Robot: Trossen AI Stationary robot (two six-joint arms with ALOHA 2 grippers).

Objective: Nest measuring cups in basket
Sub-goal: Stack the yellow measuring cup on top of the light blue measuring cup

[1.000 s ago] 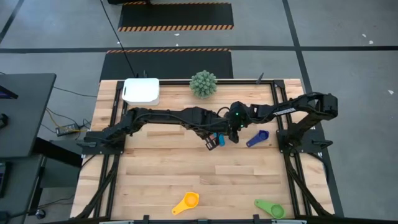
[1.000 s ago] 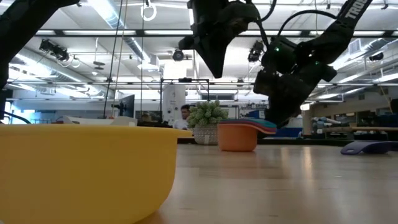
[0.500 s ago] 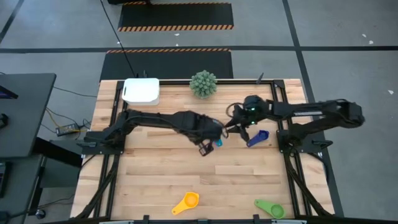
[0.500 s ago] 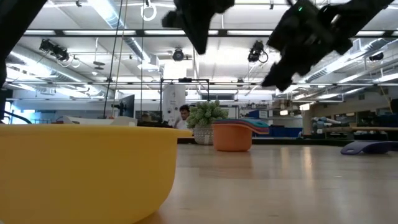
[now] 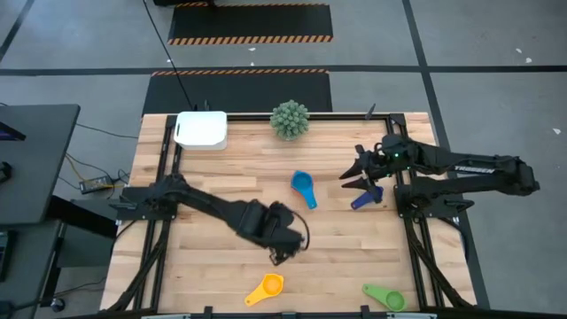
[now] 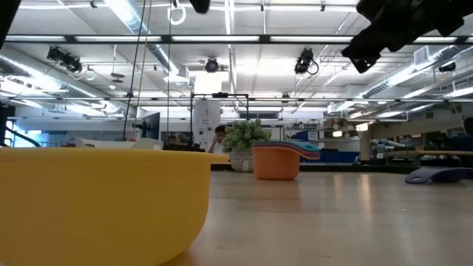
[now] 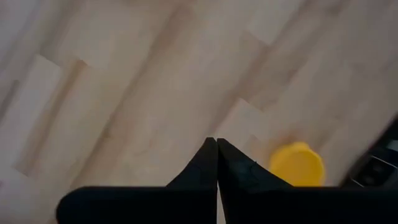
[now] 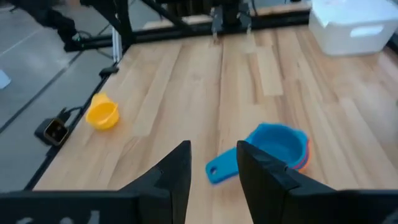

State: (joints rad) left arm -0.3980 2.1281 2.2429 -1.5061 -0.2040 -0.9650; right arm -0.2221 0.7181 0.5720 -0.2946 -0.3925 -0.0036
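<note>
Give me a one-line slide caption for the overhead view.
Nested cups sit mid-table, both hands withdrawn: left hand near the yellow cup, right hand open by the dark blue cup.

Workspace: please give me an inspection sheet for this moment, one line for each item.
Surface: wooden table, dark frame rails.
Job's things: basket at far left corner, no cup seen inside; blue cup stacked on orange and red cups mid-table; dark blue cup; yellow cup; green cup.
Clutter: spiky plant.
Grippers: left pincer shut, above yellow cup; right pincer open, near dark blue cup.
Cables: on floor, left side.
Surroundings: hazard-striped floor mats.
</note>
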